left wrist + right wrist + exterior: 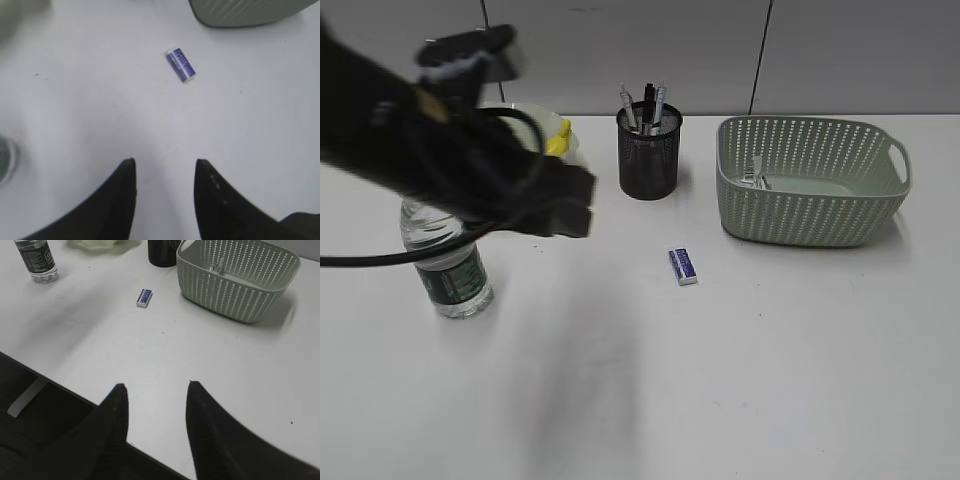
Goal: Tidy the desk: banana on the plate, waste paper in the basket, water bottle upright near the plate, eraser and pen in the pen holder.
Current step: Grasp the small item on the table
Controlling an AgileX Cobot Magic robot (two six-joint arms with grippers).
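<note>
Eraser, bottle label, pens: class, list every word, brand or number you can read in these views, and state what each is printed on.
No text can be read in any view.
Eraser: white print on its blue sleeve, too blurred.
Water bottle: pale print on its dark green label, too small.
Pens in the pen holder: no legible marks.

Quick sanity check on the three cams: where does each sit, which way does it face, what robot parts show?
Exterior: front of the desk, slanting down toward the back wall; blurred left arm crosses upper left.
Left wrist: on the left arm, looking down past the open left gripper at the eraser.
Right wrist: low at the desk's near edge, facing the basket past the open right gripper.
Shared: all three show the eraser and basket.
</note>
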